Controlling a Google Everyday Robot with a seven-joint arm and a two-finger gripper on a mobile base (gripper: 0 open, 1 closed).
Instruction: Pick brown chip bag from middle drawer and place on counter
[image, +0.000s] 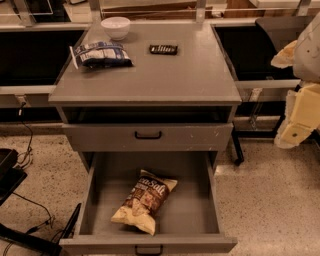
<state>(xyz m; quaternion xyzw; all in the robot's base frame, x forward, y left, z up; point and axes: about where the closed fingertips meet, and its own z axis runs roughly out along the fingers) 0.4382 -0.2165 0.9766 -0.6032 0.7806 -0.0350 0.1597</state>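
Observation:
The brown chip bag (145, 200) lies flat on the grey floor of the middle drawer (185, 200), which is pulled fully open at the bottom of the view. The bag's "Sea Salt" panel faces up and it sits slightly left of the drawer's centre. The counter (170, 75) is the grey top of the cabinet above. My gripper (292, 132) is at the right edge of the view, beside the cabinet above counter height. It is well away from the bag and holds nothing that I can see.
On the counter sit a blue-and-white bag (102, 54), a white bowl (115, 27) and a small dark bar (163, 49). The upper handled drawer (148, 135) is shut. Cables (27, 150) and dark equipment lie on the floor at left.

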